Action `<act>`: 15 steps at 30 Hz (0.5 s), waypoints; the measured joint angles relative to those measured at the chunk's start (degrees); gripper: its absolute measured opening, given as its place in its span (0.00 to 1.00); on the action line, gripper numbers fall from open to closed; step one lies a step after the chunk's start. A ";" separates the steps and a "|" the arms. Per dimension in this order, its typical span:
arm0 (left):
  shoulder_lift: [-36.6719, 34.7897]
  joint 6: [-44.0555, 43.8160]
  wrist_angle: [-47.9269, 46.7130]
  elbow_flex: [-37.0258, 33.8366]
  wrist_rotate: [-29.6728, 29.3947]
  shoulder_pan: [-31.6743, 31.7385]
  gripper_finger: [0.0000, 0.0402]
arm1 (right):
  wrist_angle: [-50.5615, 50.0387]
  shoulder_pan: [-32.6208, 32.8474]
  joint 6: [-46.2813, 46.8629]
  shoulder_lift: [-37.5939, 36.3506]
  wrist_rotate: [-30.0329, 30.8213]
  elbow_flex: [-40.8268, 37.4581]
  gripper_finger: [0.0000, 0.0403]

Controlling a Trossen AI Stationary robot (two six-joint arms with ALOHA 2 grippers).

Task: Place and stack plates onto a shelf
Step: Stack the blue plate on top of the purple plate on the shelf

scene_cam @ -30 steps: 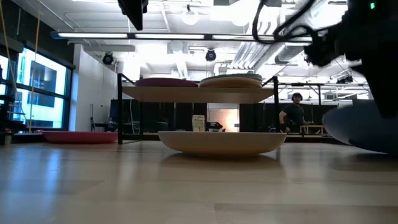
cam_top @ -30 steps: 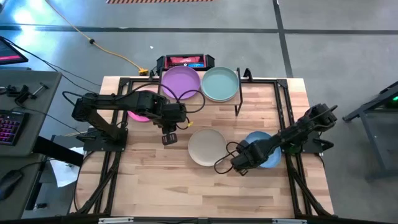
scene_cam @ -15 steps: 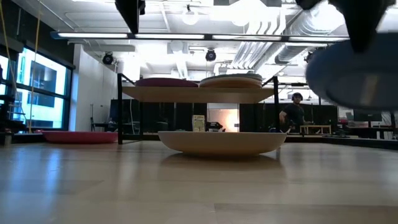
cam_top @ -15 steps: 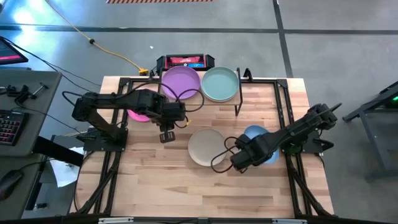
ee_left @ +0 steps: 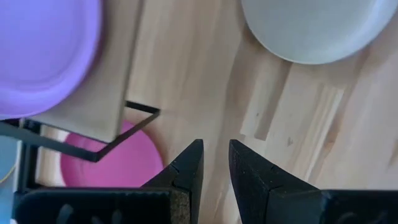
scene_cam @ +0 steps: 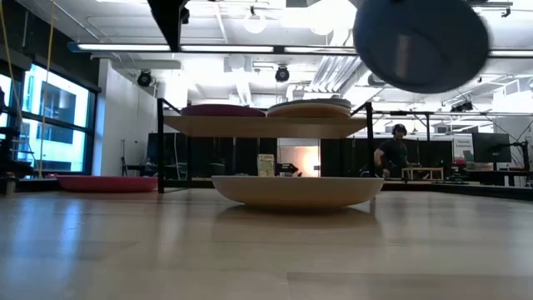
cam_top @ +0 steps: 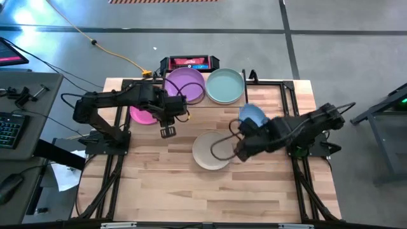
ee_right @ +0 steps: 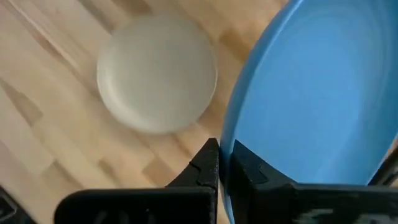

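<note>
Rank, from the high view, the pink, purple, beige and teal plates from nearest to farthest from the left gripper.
From the left gripper:
1. Pink plate, on the table by the shelf's left end.
2. Purple plate, left on the shelf.
3. Beige plate, mid-table.
4. Teal plate, right on the shelf.

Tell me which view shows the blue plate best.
The right wrist view: the blue plate fills the right of the frame, its rim pinched in the right gripper. The high view shows it small and tilted above the table. The low view shows only its dark underside. The left wrist view misses it.
</note>
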 joint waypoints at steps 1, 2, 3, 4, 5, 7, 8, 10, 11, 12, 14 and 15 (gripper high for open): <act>-0.59 0.22 0.02 -0.01 -0.35 0.53 0.17 | -0.02 -1.01 -1.86 -0.01 0.50 1.12 0.00; -1.26 0.67 0.03 -0.02 -0.52 1.04 0.17 | 0.06 -2.05 -3.77 -0.07 1.13 2.10 0.00; -1.97 1.12 0.03 -0.02 -0.66 1.59 0.17 | 0.04 -3.14 -5.93 -0.11 1.57 3.08 0.00; -2.78 1.42 0.03 -0.02 -0.68 2.22 0.17 | 0.06 -4.23 -8.20 -0.09 2.07 3.99 0.00; -3.48 1.86 0.04 -0.02 -0.68 2.92 0.17 | 0.13 -5.32 -10.67 -0.09 2.39 4.98 0.00; -4.76 2.81 0.19 -0.02 -0.72 4.09 0.17 | 1.40 -7.83 -16.27 -0.11 2.87 6.58 0.00; -5.45 3.16 0.19 -0.02 -0.70 4.80 0.17 | 2.54 -9.22 -18.93 -0.11 2.89 7.28 0.00; -6.85 4.27 0.44 -0.01 -0.70 6.18 0.17 | 4.90 -12.13 -24.31 -0.09 2.84 8.32 0.00; -7.50 4.86 0.49 -0.02 -0.74 6.91 0.17 | 6.33 -13.68 -26.81 -0.09 2.76 8.78 0.00; -8.04 5.43 0.49 0.00 -0.93 7.63 0.17 | 8.07 -15.27 -29.30 -0.09 2.57 9.08 0.00; -8.90 6.73 0.58 0.00 -1.08 9.15 0.17 | 11.96 -18.58 -34.52 -0.09 1.41 9.17 0.00; -9.34 7.57 0.65 0.00 -1.07 9.93 0.17 | 13.96 -20.17 -37.10 -0.09 0.16 9.10 0.00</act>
